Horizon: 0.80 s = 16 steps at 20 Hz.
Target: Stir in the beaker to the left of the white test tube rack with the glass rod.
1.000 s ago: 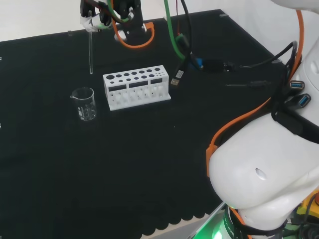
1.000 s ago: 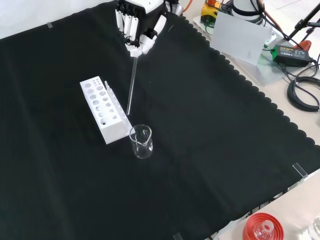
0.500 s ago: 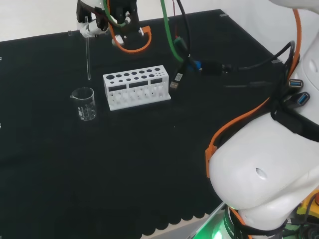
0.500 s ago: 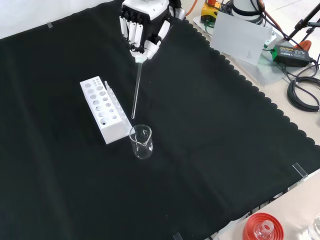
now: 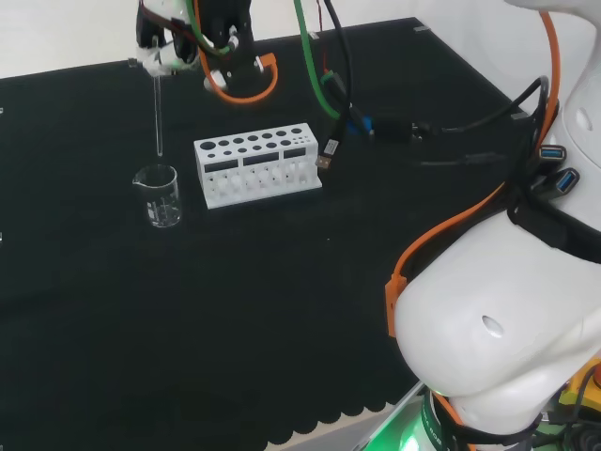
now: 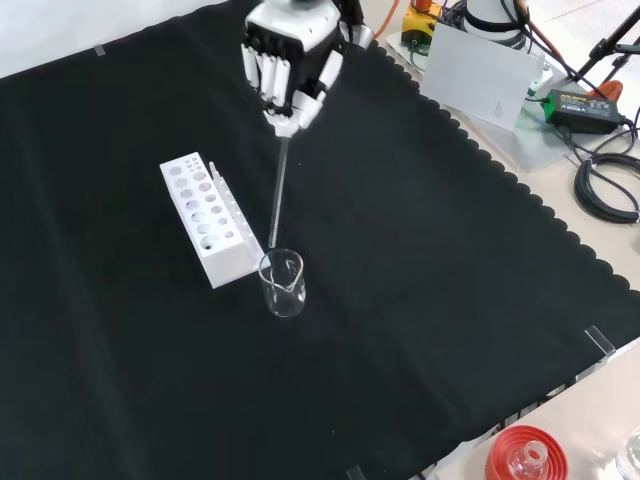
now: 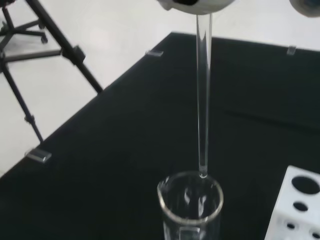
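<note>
The hand (image 6: 290,70), fingers curled, pinches the top of a glass rod (image 6: 277,195) that hangs almost upright over the black cloth (image 6: 420,250). In the front view the rod's lower tip sits just above the rim of the beaker (image 6: 282,284), which stands just beside the near end of the white rack (image 6: 205,218). In the wrist view the tip meets the beaker's rim line.
</note>
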Tool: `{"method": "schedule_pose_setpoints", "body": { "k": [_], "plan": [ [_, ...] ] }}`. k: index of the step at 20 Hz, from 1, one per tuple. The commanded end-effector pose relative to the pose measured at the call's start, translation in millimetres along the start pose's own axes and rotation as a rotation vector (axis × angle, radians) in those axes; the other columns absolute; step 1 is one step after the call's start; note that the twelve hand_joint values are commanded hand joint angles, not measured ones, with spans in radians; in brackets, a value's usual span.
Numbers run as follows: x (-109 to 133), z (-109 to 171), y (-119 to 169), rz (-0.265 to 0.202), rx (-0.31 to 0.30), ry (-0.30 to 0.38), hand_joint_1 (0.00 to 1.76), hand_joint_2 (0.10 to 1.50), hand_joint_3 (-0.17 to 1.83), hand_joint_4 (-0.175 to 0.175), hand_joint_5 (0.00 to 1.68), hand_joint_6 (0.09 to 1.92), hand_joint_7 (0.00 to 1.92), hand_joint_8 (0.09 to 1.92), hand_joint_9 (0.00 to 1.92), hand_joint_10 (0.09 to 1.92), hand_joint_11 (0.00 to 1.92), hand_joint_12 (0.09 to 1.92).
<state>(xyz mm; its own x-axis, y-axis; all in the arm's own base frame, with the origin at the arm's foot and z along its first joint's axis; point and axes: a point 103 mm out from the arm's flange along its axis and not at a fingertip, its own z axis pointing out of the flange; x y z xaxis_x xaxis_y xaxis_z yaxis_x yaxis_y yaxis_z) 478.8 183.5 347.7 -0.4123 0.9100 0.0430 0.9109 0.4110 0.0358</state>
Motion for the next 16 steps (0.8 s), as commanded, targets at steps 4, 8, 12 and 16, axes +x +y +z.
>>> {"method": "schedule_pose_setpoints", "body": {
  "k": [4, 8, 12, 16],
  "plan": [
    [36, 15, 11, -0.023, 0.046, -0.033, 1.32, 1.02, -0.03, -0.175, 1.18, 0.42, 1.33, 0.68, 1.79, 0.26, 1.52, 0.66],
    [43, 20, 12, -0.033, 0.057, -0.032, 1.32, 1.02, -0.03, -0.175, 1.18, 0.42, 1.33, 0.68, 1.79, 0.26, 1.52, 0.66],
    [47, 26, 15, -0.038, 0.072, -0.022, 1.32, 1.02, -0.03, -0.175, 1.18, 0.42, 1.33, 0.68, 1.79, 0.26, 1.52, 0.66],
    [41, 29, 15, -0.032, 0.083, -0.019, 1.32, 1.02, -0.03, -0.175, 1.18, 0.42, 1.33, 0.68, 1.79, 0.26, 1.52, 0.66]
  ]
}}
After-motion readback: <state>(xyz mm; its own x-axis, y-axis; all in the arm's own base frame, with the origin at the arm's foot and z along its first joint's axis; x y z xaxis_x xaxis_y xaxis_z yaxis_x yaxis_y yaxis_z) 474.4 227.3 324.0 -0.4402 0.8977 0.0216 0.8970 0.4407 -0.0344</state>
